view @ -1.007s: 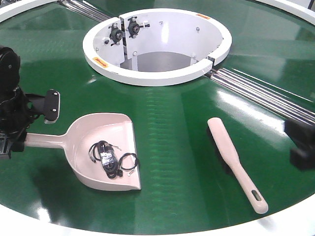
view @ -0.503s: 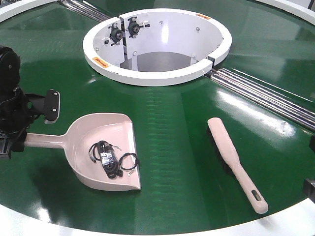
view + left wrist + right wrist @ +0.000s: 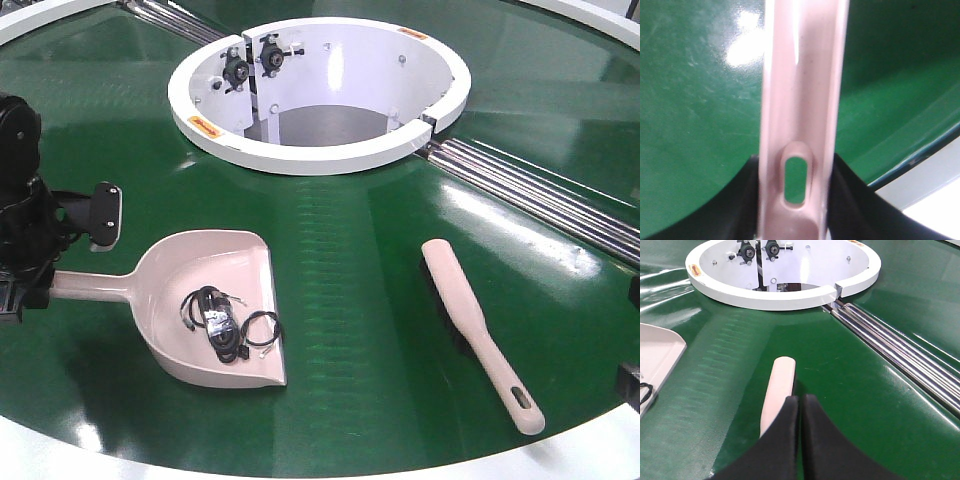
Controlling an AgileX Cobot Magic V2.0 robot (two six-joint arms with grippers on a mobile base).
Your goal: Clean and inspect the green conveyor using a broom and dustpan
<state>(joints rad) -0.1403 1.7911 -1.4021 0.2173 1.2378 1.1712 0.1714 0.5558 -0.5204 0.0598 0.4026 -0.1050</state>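
The beige-pink dustpan point(image 3: 225, 285) lies on the green conveyor point(image 3: 350, 250) at the front left, with a tangle of black cable point(image 3: 222, 325) in its pan. My left gripper point(image 3: 22, 288) is shut on the end of the dustpan's handle point(image 3: 802, 75); in the left wrist view the black fingers point(image 3: 742, 200) press both sides by the slot hole. The broom point(image 3: 470, 320) lies free on the belt at the front right, handle toward the near rim. My right gripper point(image 3: 800, 398) is shut and empty, hovering to the right of the broom point(image 3: 781, 382).
The white centre hub point(image 3: 320, 155) rises at the back middle. Steel roller strips point(image 3: 540, 195) run from it to the right. The white outer rim point(image 3: 40, 450) bounds the belt in front. A dark part of the right arm point(image 3: 630, 378) shows at the right edge.
The right arm's black gripper, at the right edge one second ago, has drawn back almost out of the front view. Dustpan, broom and left gripper have not moved.
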